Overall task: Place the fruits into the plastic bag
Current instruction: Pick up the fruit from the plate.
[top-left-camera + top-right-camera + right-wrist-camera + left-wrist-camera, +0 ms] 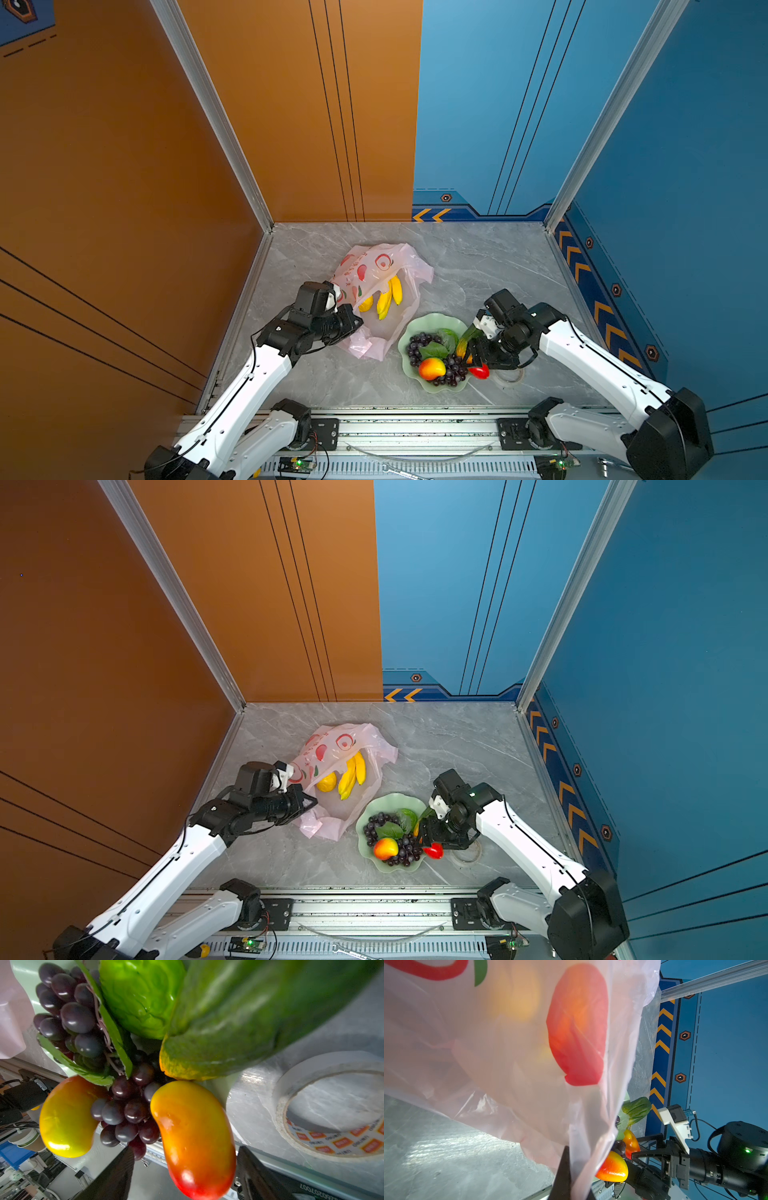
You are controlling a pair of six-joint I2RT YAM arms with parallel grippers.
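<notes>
The pale-pink plastic bag (374, 266) (332, 746) lies open at mid-table with the banana bunch (388, 297) and lemon (326, 782) inside. My left gripper (356, 322) (571, 1178) is shut on the bag's near rim and holds it up. On the pale green plate (436, 321) sit purple grapes (419, 343) (79, 1018), a mango (431, 368) (66, 1118), a small green ball (141, 997) and the green-orange oblong fruit (465, 340) (228, 1022). My right gripper (477, 365) (185, 1159) stands open around a second mango (480, 372) (195, 1136) at the plate's right edge, with a gap on one side.
A clear tape roll (509, 376) (332, 1105) lies flat on the marble table just right of the plate, under my right wrist. Orange and blue walls enclose the table on three sides. The rail with the arm bases (415, 432) runs along the front edge.
</notes>
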